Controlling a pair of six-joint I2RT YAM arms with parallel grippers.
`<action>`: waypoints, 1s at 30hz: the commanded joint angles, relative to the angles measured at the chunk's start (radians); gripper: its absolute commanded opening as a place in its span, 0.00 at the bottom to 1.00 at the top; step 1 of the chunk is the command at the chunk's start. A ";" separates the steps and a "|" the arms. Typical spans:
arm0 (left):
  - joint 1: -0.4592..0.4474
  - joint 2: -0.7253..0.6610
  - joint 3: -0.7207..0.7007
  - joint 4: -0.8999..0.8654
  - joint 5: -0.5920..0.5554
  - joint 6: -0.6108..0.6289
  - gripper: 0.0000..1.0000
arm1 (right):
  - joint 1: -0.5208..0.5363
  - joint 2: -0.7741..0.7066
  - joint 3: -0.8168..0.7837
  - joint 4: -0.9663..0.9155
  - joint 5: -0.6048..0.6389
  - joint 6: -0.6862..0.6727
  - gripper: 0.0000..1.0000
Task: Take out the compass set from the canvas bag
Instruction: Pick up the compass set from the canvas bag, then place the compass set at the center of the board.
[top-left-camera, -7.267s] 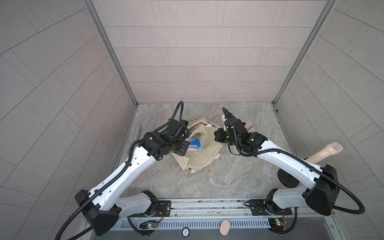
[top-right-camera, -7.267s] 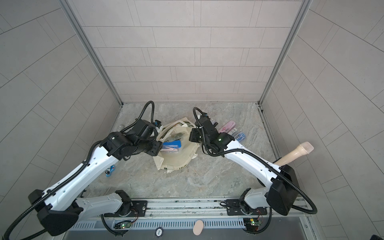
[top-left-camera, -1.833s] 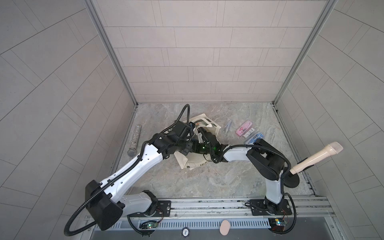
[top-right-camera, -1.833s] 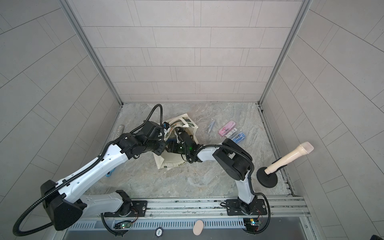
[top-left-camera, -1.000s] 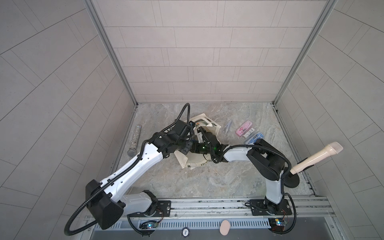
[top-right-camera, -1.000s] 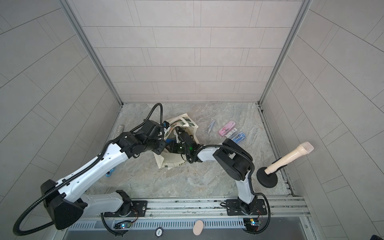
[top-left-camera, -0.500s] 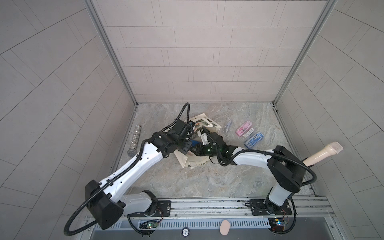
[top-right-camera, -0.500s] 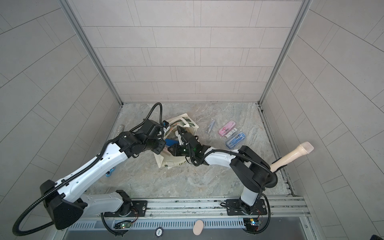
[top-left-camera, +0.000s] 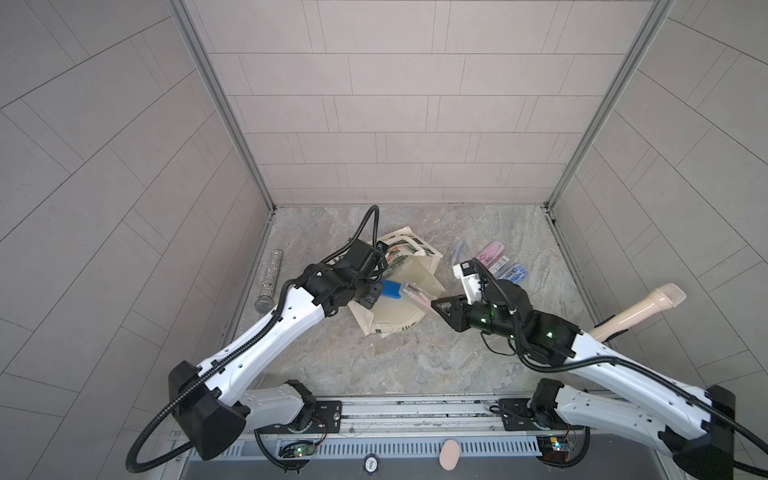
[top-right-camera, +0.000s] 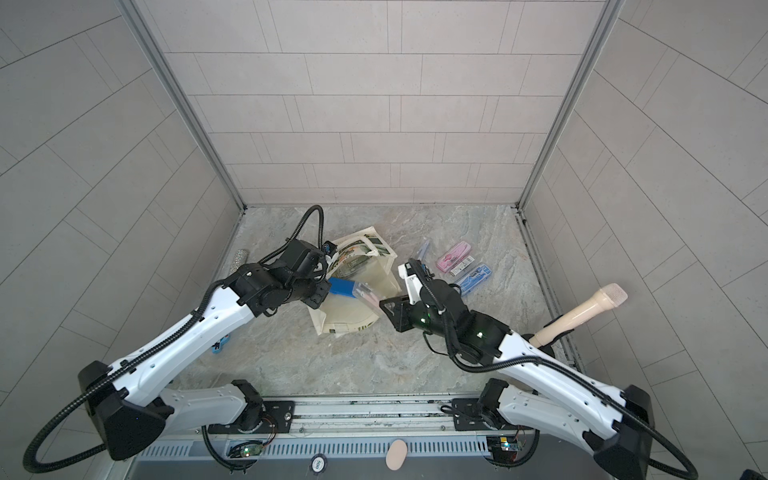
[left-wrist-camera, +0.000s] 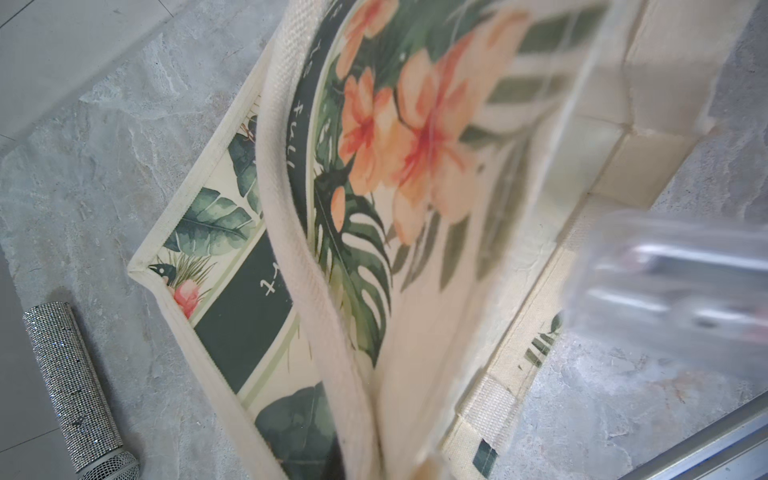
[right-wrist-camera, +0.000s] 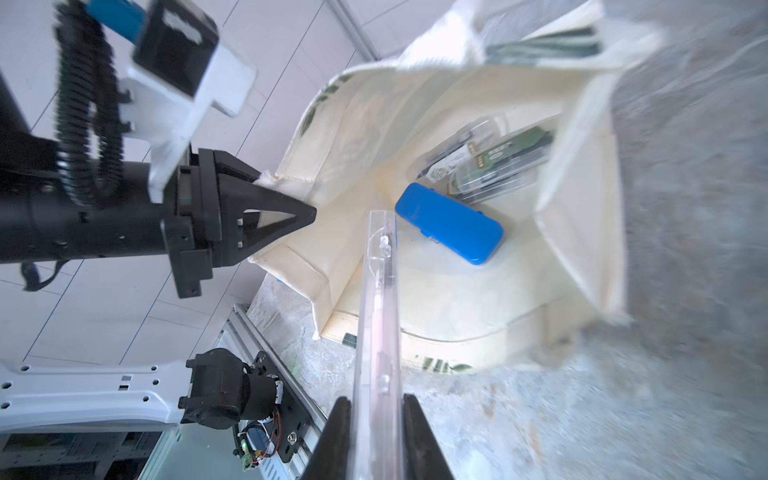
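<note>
1. the right gripper (right-wrist-camera: 376, 405) was clamped on one end of the compass set (right-wrist-camera: 380, 291), a clear case with pink inside, held edge-on.
2. its long axis ran straight out from the jaws toward the canvas bag (right-wrist-camera: 519, 270); the far end hung over the open mouth, above a blue case (right-wrist-camera: 449, 228).
3. the left gripper (right-wrist-camera: 306, 214) was closed on the bag's rim; drawing back along that axis, toward the right arm, looked the free way out.

Top views: from high over the near rail (top-left-camera: 415, 409) I look steeply down toward the far wall (top-left-camera: 395, 124); both top views share the whole floor (top-right-camera: 332, 361)
Left wrist: pressed close against the canvas bag (left-wrist-camera: 415, 166)
Right wrist: close, I face left along the compass set (right-wrist-camera: 376, 332) into the bag
</note>
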 joint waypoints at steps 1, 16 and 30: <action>-0.004 0.000 0.037 0.011 -0.017 -0.013 0.00 | -0.014 -0.145 -0.004 -0.192 0.152 -0.021 0.19; -0.004 0.009 0.059 0.000 0.002 -0.018 0.00 | -0.185 -0.241 0.112 -0.348 0.359 -0.029 0.24; -0.004 -0.039 0.046 0.045 0.021 -0.030 0.00 | -0.606 0.224 0.079 -0.014 0.005 0.148 0.24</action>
